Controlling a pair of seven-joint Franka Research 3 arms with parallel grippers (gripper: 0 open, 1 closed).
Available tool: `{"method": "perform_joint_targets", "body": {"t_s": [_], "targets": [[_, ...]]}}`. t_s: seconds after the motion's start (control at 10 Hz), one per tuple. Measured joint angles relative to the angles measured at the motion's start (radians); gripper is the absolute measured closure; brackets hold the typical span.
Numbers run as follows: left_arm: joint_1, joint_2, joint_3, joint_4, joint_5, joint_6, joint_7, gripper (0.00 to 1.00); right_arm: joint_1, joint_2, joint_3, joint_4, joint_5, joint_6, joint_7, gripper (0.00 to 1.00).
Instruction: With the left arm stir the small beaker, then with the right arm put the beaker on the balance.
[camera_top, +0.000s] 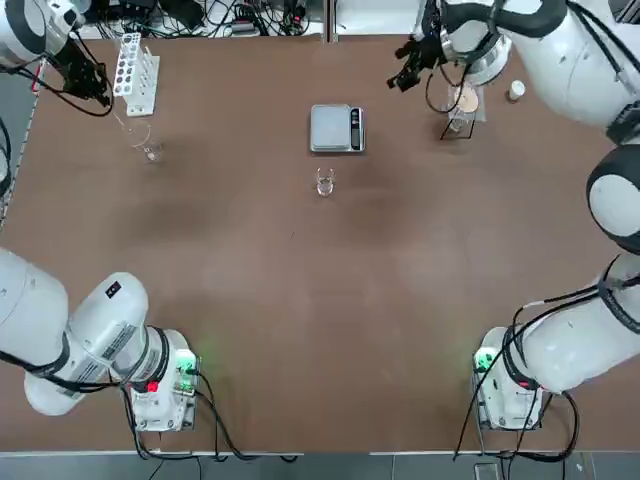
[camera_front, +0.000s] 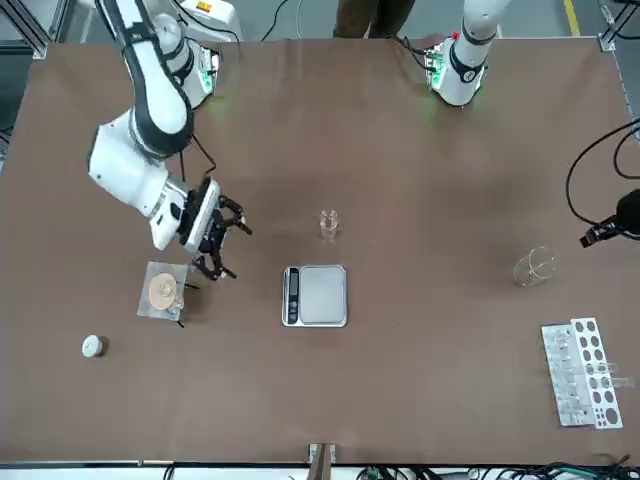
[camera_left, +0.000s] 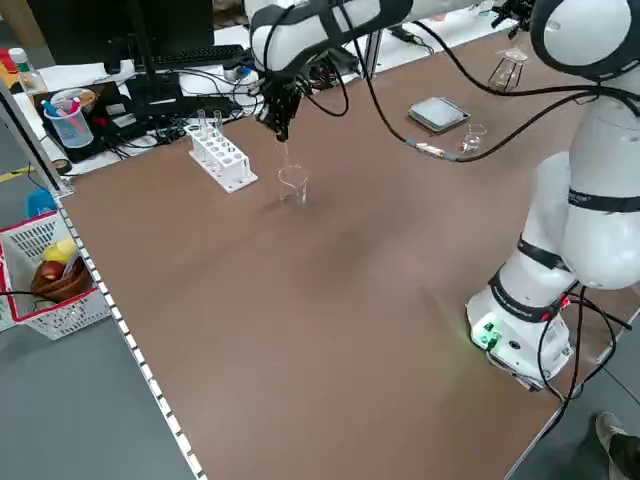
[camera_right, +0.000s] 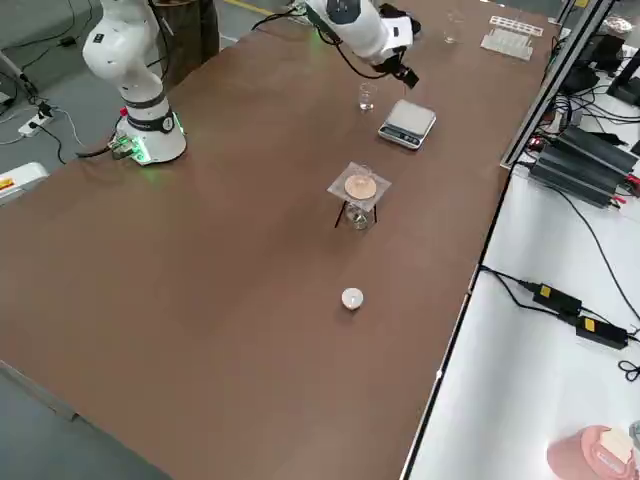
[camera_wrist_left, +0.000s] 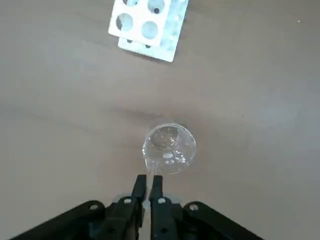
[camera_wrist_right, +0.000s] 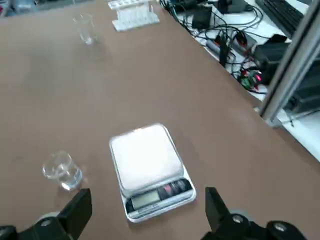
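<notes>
My right end effector (camera_top: 408, 66), jaws wide and empty: I'd straddle small beaker (camera_top: 325, 183) low, lift level to balance (camera_top: 337, 128).

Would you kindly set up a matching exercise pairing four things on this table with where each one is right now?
Things:
1. small beaker
2. balance
3. left gripper
4. right gripper

Places or states:
A. shut, above a glass vessel near the test-tube rack
B. open, in the air beside the tripod stand
C. standing on the bare table just in front of the balance
D. mid-table, pan empty

Pairs: 1-C, 2-D, 3-A, 4-B
</notes>
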Motion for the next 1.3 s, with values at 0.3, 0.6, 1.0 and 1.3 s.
{"method": "perform_joint_targets", "body": {"t_s": [0.3,0.6,1.0,1.3], "targets": [[-0.002,0.044,-0.005,0.0,0.0,0.026,0.0,0.92,0.034,0.058,0.006,-0.036,0.416,-0.05,-0.309,0.0],[-0.002,0.099,-0.004,0.0,0.0,0.04,0.0,0.92,0.036,0.098,0.006,-0.106,0.752,-0.175,-0.622,0.0],[-0.002,0.142,-0.004,-0.002,0.0,0.074,0.0,0.92,0.069,0.174,0.008,-0.164,0.898,-0.255,-0.882,0.0],[-0.001,0.179,-0.004,-0.003,0.0,0.094,0.0,0.92,0.097,0.234,0.024,-0.21,0.928,-0.37,-1.03,0.0]]}}
